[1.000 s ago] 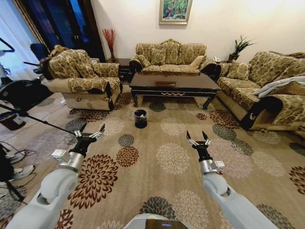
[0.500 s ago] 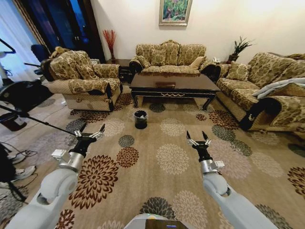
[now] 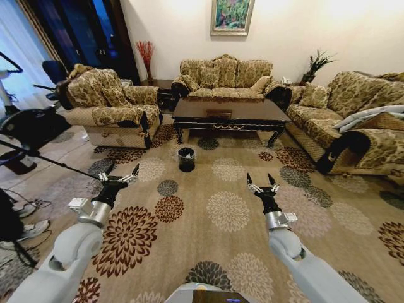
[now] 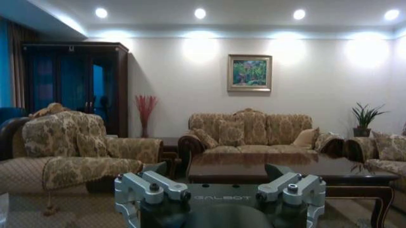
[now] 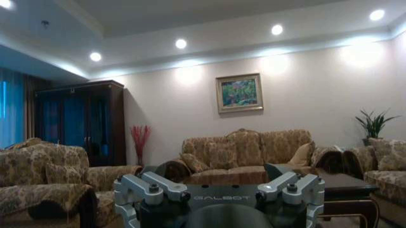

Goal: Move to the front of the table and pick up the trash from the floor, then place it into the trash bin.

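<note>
— What's the biggest thing in here?

— The carpet (image 3: 221,208), patterned with round flowers, running under the furniture. On it, three matching seats: a sofa against the far wall, an armchair along the carpet's left edge, a sofa along its right edge.

— And the table?

— One table (image 3: 228,113), long, low and dark, sits between the three seats, close to the far one. A gold scroll shows on its front apron.

— Any bin?

— One trash bin (image 3: 186,158), small, round and black, stands on the carpet just off the table's front left corner, apart from the leg.

— Where are the robot's arms?

— Both are raised over the near part of the carpet, well short of the table. The left gripper (image 3: 119,174) hovers toward the carpet's left side, its two fingers spread wide with nothing between them. The right gripper (image 3: 261,181) hovers right of centre, its two fingers also parted and empty.

— Any litter?

— I can't make any out on the carpet from here.
</note>
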